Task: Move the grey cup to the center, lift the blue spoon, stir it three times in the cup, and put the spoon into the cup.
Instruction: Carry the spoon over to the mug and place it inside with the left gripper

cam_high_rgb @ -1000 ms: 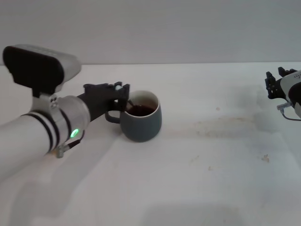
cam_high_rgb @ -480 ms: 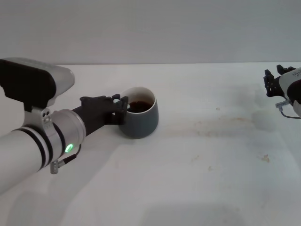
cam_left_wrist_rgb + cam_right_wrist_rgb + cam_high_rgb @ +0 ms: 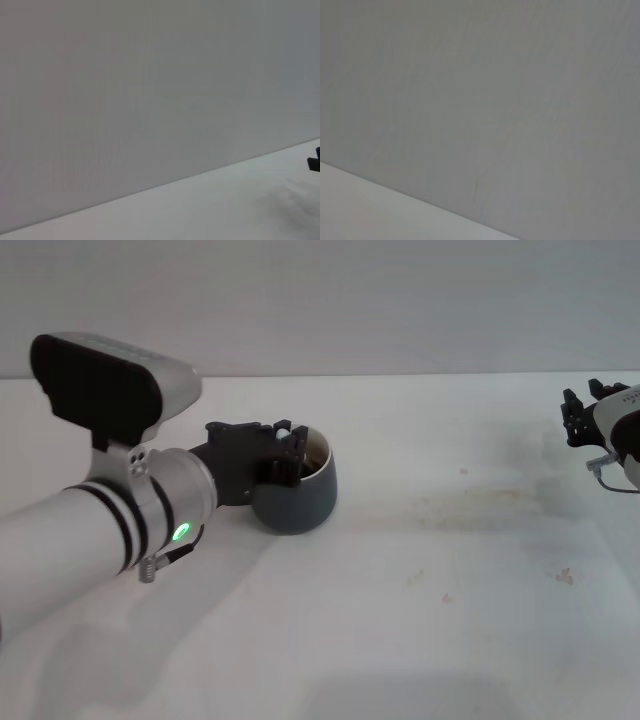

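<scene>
The grey cup (image 3: pixel 300 500) stands on the white table left of the middle, its white rim and a little dark liquid showing at the far side. My left gripper (image 3: pixel 285 455) hangs over the cup's left rim and mouth, covering the handle and most of the opening. The blue spoon is mostly hidden, its pale end showing between the left gripper's fingers. My right gripper (image 3: pixel 583 415) stays at the far right edge, well away from the cup. Neither wrist view shows the cup.
The white table (image 3: pixel 450 570) reaches from the cup to the right arm, with faint brownish stains (image 3: pixel 480 505) on it. A grey wall runs behind. Both wrist views show only wall and table edge, with a small dark piece (image 3: pixel 315 161) at one border.
My left arm has risen and pushed forward, so the gripper went from beside the cup's handle to over its rim. The cup shifted slightly left earlier. The right arm barely moved.
</scene>
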Robot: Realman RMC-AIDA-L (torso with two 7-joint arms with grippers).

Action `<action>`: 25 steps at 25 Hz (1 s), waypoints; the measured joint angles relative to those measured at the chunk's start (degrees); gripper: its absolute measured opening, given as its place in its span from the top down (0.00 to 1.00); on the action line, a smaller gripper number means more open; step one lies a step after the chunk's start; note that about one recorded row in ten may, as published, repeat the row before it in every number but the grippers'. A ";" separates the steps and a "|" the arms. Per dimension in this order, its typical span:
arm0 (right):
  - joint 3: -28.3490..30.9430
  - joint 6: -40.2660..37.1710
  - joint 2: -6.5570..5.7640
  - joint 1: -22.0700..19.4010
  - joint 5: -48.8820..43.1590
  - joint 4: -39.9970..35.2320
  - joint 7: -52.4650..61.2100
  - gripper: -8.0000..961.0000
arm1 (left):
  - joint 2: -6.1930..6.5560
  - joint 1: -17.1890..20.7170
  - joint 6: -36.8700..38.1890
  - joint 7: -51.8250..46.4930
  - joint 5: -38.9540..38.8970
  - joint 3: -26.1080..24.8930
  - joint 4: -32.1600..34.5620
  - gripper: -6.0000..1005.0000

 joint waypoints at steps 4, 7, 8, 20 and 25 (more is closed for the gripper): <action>0.01 -0.06 0.00 -0.18 0.00 0.04 0.00 0.69 | -0.12 -3.43 2.41 -0.19 -1.11 0.14 5.42 0.80; 0.06 -0.06 0.00 -0.27 0.00 0.04 0.00 0.69 | -0.14 -4.93 3.15 -0.20 -1.56 0.33 8.05 0.80; 0.07 -0.06 0.00 -0.28 0.00 0.04 0.00 0.69 | -0.14 -5.14 3.20 -0.20 -1.57 0.37 8.41 0.80; 0.01 -0.07 0.00 -0.31 0.00 0.03 0.00 0.69 | 0.10 -0.01 10.75 0.19 -1.70 0.98 7.28 0.76; 0.39 -0.46 0.00 -0.59 0.00 0.03 0.00 0.69 | 0.20 3.18 15.11 0.22 -1.56 0.61 5.39 0.58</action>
